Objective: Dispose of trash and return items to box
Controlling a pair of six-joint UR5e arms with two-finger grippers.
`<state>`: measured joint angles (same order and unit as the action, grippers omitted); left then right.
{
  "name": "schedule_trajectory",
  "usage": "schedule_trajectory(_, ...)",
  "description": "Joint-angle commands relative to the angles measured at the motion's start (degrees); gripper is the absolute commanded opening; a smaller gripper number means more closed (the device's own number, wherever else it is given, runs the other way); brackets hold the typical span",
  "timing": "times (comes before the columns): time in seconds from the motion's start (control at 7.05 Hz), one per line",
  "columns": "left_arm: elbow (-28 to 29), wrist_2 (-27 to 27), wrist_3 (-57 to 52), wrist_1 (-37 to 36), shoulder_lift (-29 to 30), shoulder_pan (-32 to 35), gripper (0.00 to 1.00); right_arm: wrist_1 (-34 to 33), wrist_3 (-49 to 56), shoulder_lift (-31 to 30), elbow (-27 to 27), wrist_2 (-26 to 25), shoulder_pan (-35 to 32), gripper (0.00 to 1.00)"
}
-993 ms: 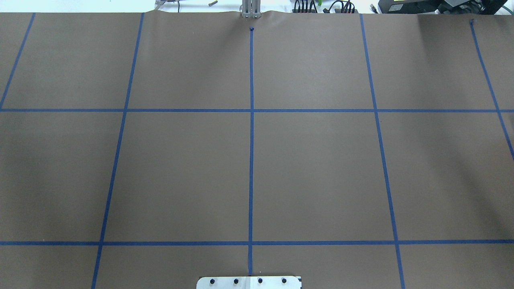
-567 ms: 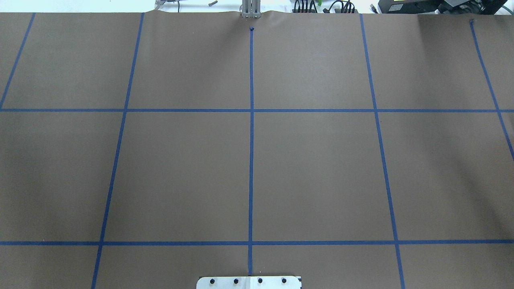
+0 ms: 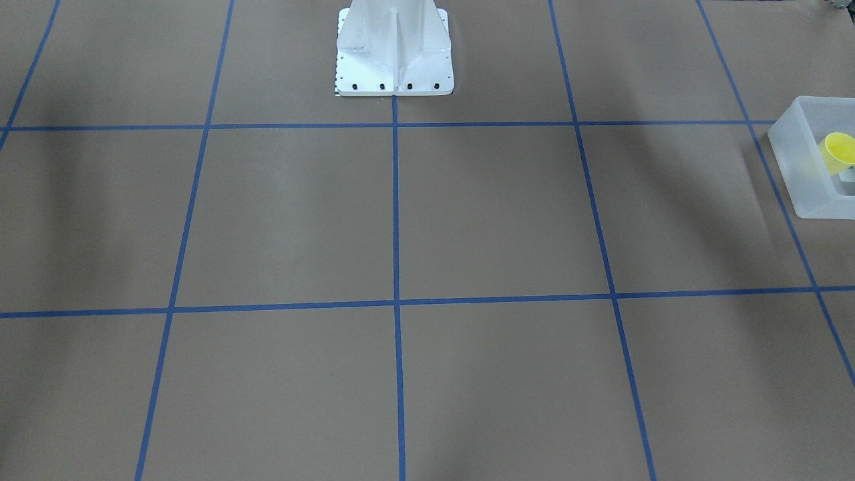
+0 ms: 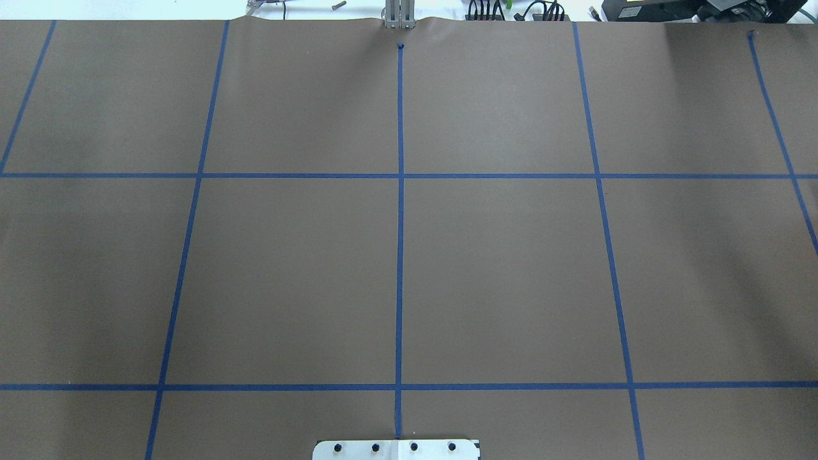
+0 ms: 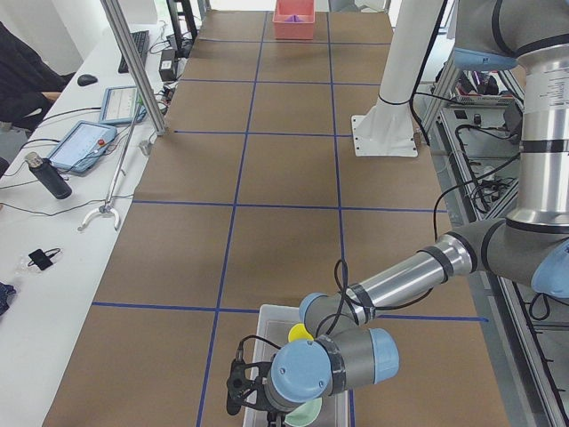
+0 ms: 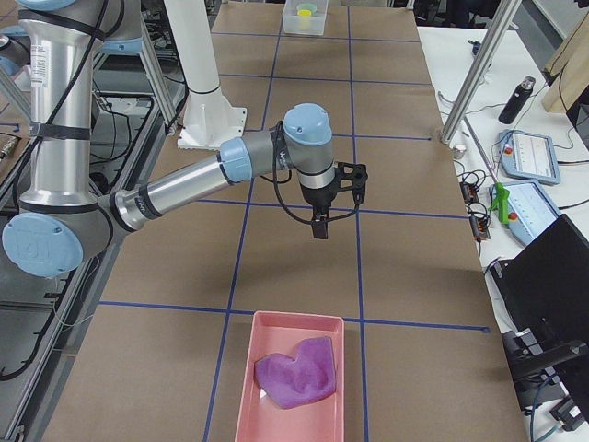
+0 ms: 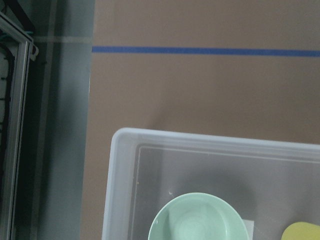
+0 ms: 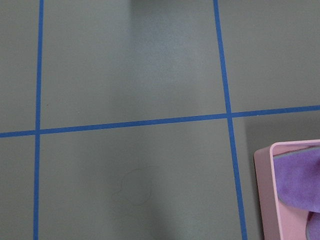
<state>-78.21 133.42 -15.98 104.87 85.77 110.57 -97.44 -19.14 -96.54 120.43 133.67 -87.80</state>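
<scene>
The translucent white box [image 7: 116, 175] holds the mint-green bowl [image 7: 199, 221] and the yellow cup [image 7: 303, 233]. The box also shows at the right edge of the front-facing view [image 3: 795, 167], with the cup [image 3: 839, 151] inside. In the exterior left view my left gripper [image 5: 238, 391] hangs over the box [image 5: 271, 313], above the bowl [image 5: 307, 413] and cup [image 5: 300, 333]; I cannot tell if it is open. In the exterior right view my right gripper [image 6: 322, 221] hangs above bare table, away from the pink tray; I cannot tell if it is open.
A pink tray [image 6: 247, 387] with a crumpled purple cloth [image 6: 296, 371] stands at the table's right end; it also shows in the right wrist view [image 8: 264, 190]. The white robot base [image 3: 394, 53] stands at mid-table. Operators' tablets and a bottle lie beyond the far edge.
</scene>
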Motion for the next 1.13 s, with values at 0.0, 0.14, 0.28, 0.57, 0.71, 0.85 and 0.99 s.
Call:
schedule_trajectory(0.0,-13.3,0.5,7.1,-10.1,2.3,-1.3,0.99,0.0,0.0,-2.7,-1.2,0.2,-0.5,1.00)
schedule_trajectory(0.14,-20.5,0.5,7.4,-14.3,1.9,-4.0,0.99,0.0,0.1,-3.6,-2.0,0.4,-0.6,1.00)
schedule_trajectory(0.28,-23.5,0.6,7.8,-15.4,1.8,-4.7,0.99,0.0,0.1,-4.1,-3.9,0.6,-0.6,1.00)
schedule_trajectory(0.57,-23.7,0.5,14.2,-14.8,2.4,-9.7,0.99,0.0,9.2,-3.7,-10.0,0.9,-2.1,1.00)
schedule_trajectory(0.71,-23.8,0.4,17.8,-14.4,2.6,-12.8,0.99,0.1,10.6,-3.4,-12.5,0.9,-3.2,1.00)
schedule_trajectory(0.85,-23.0,0.0,19.6,-14.3,3.4,-17.2,0.99,0.1,11.6,-3.2,-14.3,0.9,-4.2,1.00)
schedule_trajectory(0.99,-22.0,0.0,19.8,-14.3,3.4,-18.5,0.99,0.1,14.2,-3.3,-15.4,0.8,-5.6,1.00)
